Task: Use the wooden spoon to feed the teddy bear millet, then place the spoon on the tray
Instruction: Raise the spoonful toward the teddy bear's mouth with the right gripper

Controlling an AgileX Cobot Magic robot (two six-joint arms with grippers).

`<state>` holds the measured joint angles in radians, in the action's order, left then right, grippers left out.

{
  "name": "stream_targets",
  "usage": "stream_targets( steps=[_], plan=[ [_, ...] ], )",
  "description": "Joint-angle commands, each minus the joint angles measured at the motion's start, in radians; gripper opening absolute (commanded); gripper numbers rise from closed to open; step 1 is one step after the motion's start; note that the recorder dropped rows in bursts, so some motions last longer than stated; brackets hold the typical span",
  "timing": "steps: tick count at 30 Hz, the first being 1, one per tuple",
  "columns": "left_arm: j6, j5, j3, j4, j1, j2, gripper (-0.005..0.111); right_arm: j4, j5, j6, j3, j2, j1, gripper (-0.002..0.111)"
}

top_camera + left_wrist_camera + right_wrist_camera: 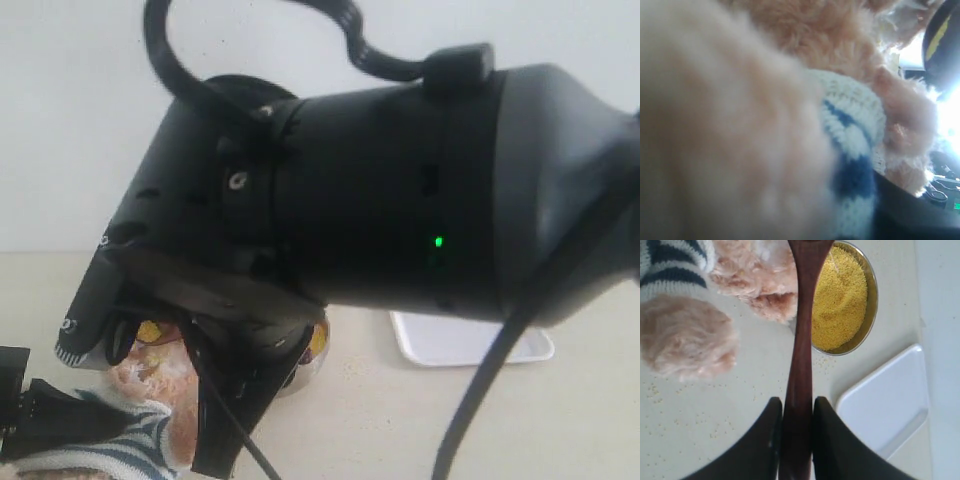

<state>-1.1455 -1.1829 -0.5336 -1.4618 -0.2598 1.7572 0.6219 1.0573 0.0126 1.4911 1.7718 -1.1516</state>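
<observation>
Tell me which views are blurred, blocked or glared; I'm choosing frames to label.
Exterior view: a dark arm, close and soft, blocks most of it; the tray peeks out behind. Left wrist view: the teddy bear fills the lens, out of focus, with blown-out glare at one edge. Right wrist view: sharp, evenly lit; wooden spoon and millet crisp.

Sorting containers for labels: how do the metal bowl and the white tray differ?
The metal bowl is round and shiny; the tray is rectangular and white. The bowl holds yellow millet; the tray's visible part holds nothing. The bowl looks deeper than the low-rimmed tray. Both rest on the pale table.
</observation>
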Motion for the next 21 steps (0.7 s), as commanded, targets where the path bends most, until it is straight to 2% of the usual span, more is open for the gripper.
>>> stream_targets(
  steps=[1, 10, 21],
  plan=[
    [-0.007, -0.038, 0.002, -0.018, 0.001, -0.004, 0.004, 0.102, 0.021, -0.039, -0.004, 0.006, -0.046, 0.0],
    [-0.012, -0.038, 0.002, -0.018, 0.001, -0.004, 0.004, 0.154, 0.111, -0.047, -0.005, 0.019, -0.069, 0.0],
    [-0.012, -0.038, 0.002, -0.018, 0.001, -0.004, 0.004, 0.177, 0.112, -0.03, -0.005, 0.019, -0.069, 0.0]
  ],
)
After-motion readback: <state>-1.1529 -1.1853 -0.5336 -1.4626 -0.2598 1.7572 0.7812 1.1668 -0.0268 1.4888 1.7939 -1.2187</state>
